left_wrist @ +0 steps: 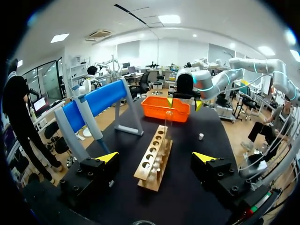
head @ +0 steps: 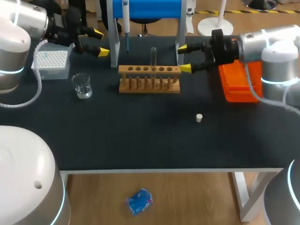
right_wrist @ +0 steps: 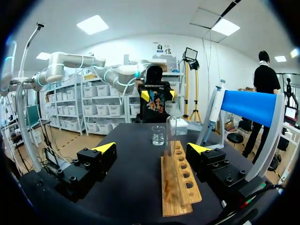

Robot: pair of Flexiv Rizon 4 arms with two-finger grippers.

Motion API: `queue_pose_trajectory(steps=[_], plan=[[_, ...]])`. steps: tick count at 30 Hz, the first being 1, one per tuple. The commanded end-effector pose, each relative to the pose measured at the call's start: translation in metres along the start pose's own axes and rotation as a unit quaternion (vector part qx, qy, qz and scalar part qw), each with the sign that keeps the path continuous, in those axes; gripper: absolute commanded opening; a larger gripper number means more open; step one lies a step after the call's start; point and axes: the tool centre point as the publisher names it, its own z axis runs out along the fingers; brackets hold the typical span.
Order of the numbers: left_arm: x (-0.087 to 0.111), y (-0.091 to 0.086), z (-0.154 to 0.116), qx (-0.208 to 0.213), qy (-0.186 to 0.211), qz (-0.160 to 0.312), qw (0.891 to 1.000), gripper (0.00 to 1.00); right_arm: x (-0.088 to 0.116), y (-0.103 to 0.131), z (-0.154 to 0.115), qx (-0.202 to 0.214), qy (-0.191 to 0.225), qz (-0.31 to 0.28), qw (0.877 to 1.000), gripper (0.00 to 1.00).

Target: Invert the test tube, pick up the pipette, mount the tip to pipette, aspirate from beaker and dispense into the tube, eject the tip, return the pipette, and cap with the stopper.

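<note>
Left jaws: wide apart and holding nothing. Their yellow fingertips (head: 103,51) hang over the far left of the desk, between the white box of pipette tips (head: 50,63) and the blue-topped stand (head: 154,7).
Right jaws: also wide and empty. Your right arm's yellow fingertips (head: 185,68) sit just beside the right end of the light wooden rack (head: 149,79), apart from the tube.
Test tube: the clear glass test tube (head: 153,56) stands upright in a middle hole of the rack, with nothing gripping it. You cannot tell from here which end is up, so the inversion may or may not be done.
Pipette: the blue-and-white pipette (head: 125,18) hangs on the stand at the far edge, so it is not picked up and no tip is mounted.
Beaker: the small clear glass beaker (head: 82,86) sits left of the rack and a little nearer, untouched.
Stopper: the small white stopper (head: 199,117) lies on the black desk (head: 140,140), near and to the right of the rack, well apart from the tube, so capping is not done.
Orange bin: the orange plastic bin (head: 236,86) is at the right, under your right arm, probably where the used tip goes.
Progress: very early, at most the first step. Pipette pickup, tip, transfer, ejection, return and capping all look left to do.
</note>
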Motion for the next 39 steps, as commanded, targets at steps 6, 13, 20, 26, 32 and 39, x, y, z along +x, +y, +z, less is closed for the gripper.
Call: queue_pose_trajectory(steps=[6,13,20,26,32,39], plan=[[0.01,0.006,0.012,-0.007,-0.003,0.004,1.0,1.0,-0.009,-0.002,0.022,-0.023,0.004,-0.018,1.0,1.0],[0.015,0.006,0.025,-0.01,0.01,0.011,1.0,1.0,-0.015,0.0,0.036,-0.037,0.005,-0.026,0.999,1.0],[0.02,0.005,0.036,-0.016,0.025,0.02,0.999,1.0,-0.021,-0.003,0.045,-0.046,0.008,-0.026,0.999,1.0],[0.019,0.006,0.038,-0.016,0.027,0.017,0.999,1.0,-0.028,-0.007,0.05,-0.059,0.009,-0.02,0.998,1.0],[0.019,0.006,0.038,-0.016,0.027,0.017,0.999,1.0,-0.033,-0.007,0.059,-0.059,0.015,-0.02,0.998,1.0],[0.019,0.006,0.038,-0.016,0.027,0.017,0.999,1.0,-0.041,-0.006,0.071,-0.059,0.027,-0.02,0.998,1.0]])
